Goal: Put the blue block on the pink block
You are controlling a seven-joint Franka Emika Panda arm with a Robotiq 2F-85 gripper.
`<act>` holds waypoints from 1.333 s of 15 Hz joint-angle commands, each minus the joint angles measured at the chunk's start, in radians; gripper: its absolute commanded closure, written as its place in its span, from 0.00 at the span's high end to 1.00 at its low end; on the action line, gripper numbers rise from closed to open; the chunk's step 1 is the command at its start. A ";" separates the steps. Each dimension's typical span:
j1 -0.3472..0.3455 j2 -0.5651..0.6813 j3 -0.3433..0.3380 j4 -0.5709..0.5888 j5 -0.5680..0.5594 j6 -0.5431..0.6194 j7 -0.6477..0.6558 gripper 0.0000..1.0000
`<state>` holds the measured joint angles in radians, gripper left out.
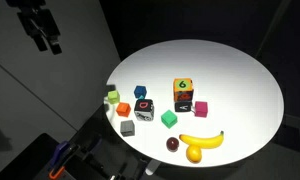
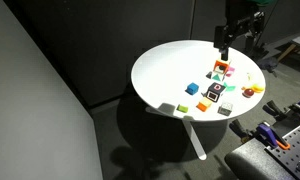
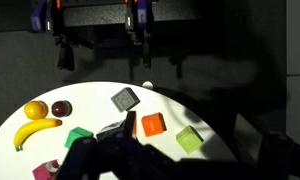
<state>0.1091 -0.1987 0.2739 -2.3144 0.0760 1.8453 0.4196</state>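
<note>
I see the gripper (image 1: 45, 42) high up at about 10 o'clock from the white round table (image 1: 240, 70), off its edge and well apart from all the blocks. Its two fingers stand apart from each other, so it looks open to me, and there is nothing between them.

The blue block (image 1: 140, 92) lies on the table, not yet lifted. In an exterior view it is on the side of the table nearer to the gripper. A black cube with white and red marks (image 1: 143, 107) is just beside it at 6 o'clock. The pink block (image 1: 200, 108) also lies on the table, between 3 and 4 o'clock from the blue block and apart from it. Nothing is on top of it. The taller orange block marked "6" (image 1: 182, 88) stands near the pink block, at about 11 o'clock from it.

Close to the table edge at 5 o'clock from the pink block lies a banana (image 1: 202, 141).

In the wrist view I see a grey cube (image 3: 124, 99), an orange cube (image 3: 152, 124) and a light green cube (image 3: 189, 138). A dark blurred shape covers the lower part of that view, and I cannot find the blue block there.
</note>
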 commanded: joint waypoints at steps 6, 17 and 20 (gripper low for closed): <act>0.018 0.005 -0.018 0.005 -0.010 0.002 0.007 1.00; 0.001 0.061 -0.067 0.044 -0.027 0.169 -0.003 1.00; 0.000 0.089 -0.079 0.050 -0.034 0.231 -0.013 1.00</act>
<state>0.1088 -0.1470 0.2102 -2.2975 0.0662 2.0395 0.4178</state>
